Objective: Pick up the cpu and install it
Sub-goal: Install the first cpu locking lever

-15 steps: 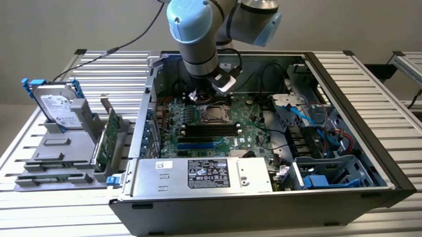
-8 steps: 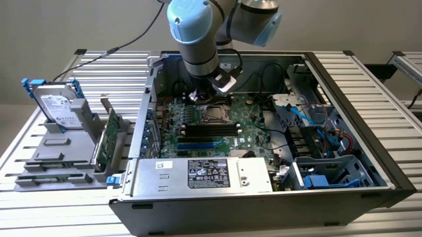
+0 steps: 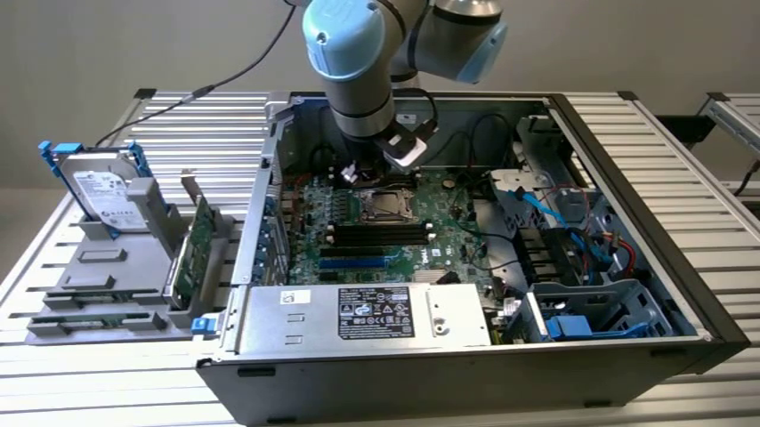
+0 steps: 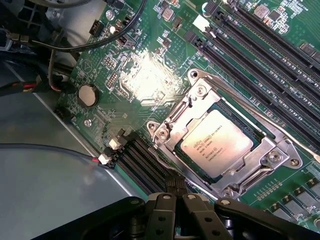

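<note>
Clenched gripper (image 4: 175, 189) hovers over the cpu (image 4: 216, 144) seated in the case (image 3: 451, 387) on a slatted table (image 3: 196, 124).

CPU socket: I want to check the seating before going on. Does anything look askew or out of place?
Nothing stands out. The cpu lies flat, its edges parallel to the metal frame around it. The hand, shut and empty, is apart from it.

The grey tubular metal arm (image 3: 359, 84) carried rounded light-blue plastic joint caps (image 3: 323, 36) and a thin black cable (image 3: 263, 49). Its black gripper (image 4: 175, 197) had hinged link bars with small silver pivot pins (image 4: 222, 202).
</note>
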Motion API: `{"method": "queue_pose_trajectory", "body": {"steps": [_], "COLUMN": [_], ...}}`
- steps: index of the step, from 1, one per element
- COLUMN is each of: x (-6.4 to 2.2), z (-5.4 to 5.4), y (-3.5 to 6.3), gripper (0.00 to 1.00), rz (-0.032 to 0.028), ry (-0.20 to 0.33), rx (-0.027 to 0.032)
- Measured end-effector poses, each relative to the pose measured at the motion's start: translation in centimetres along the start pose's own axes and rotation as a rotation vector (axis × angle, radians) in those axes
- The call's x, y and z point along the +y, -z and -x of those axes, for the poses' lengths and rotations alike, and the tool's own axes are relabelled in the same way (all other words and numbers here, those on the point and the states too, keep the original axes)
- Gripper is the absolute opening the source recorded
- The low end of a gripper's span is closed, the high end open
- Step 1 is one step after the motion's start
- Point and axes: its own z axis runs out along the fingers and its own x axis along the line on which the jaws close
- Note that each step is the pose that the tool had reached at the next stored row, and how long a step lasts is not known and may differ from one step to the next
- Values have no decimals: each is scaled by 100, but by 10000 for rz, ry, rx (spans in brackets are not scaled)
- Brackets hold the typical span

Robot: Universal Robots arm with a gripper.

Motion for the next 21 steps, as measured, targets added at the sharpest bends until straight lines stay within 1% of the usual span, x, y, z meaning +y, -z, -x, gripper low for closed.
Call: {"method": "queue_pose_trajectory", "body": {"steps": [21], "x": [52], "z": [-34], "y": [-9], "gripper": [11], "rz": [0], "ry": [0], "rx": [1]}}
